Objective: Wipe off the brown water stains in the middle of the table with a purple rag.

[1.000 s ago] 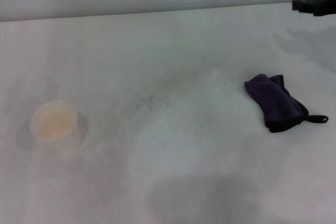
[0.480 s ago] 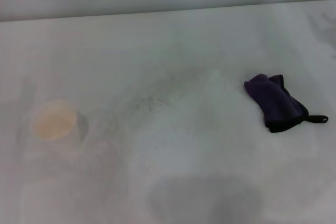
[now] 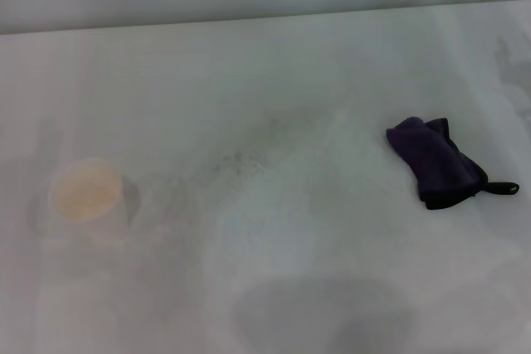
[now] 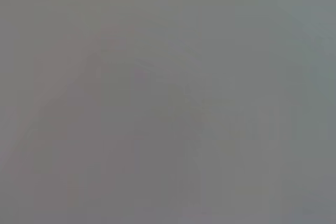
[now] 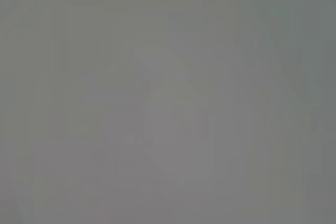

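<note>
A white cup [image 3: 85,193] with a tan inside stands at the left of the worktop [image 3: 274,64]. Faint grey speckles [image 3: 236,162] mark the middle; no brown puddle can be made out there. The purple rag [image 3: 436,162] lies folded at the right, its black loop toward the edge. Neither tool is in view, and both wrist views show only plain grey

Neither arm nor tool visible, wrist views blank grey
</note>
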Controlling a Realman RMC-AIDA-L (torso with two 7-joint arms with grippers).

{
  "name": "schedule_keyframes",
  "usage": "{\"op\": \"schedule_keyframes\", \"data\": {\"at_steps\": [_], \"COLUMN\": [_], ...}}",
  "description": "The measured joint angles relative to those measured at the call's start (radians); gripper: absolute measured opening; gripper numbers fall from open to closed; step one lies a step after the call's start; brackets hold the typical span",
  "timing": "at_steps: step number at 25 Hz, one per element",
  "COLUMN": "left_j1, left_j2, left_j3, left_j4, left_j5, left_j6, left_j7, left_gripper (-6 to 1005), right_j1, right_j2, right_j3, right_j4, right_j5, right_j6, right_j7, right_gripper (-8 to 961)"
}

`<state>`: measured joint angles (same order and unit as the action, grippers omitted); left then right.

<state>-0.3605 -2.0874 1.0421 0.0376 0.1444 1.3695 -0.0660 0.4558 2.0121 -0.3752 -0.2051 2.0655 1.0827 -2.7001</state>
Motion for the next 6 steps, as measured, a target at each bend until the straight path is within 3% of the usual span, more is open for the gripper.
{"op": "schedule_keyframes", "data": {"at_steps": [6], "left_j1": [-0.024], "left_j2": [0.005], "left_j3": [0.004], "left_j4": [0.007], "left_j5": [0.033], "left_j6": [0.000], "left_j7": [0.000], "left_gripper": [893], "right_j1": [-0.009], "right_j2": [0.000], "right_j3": [0.001], "right_j4": [0.040], "right_j5": [0.033], "right_j6": [0.007], "right_j7": [-0.047], "right_gripper": [435]}}
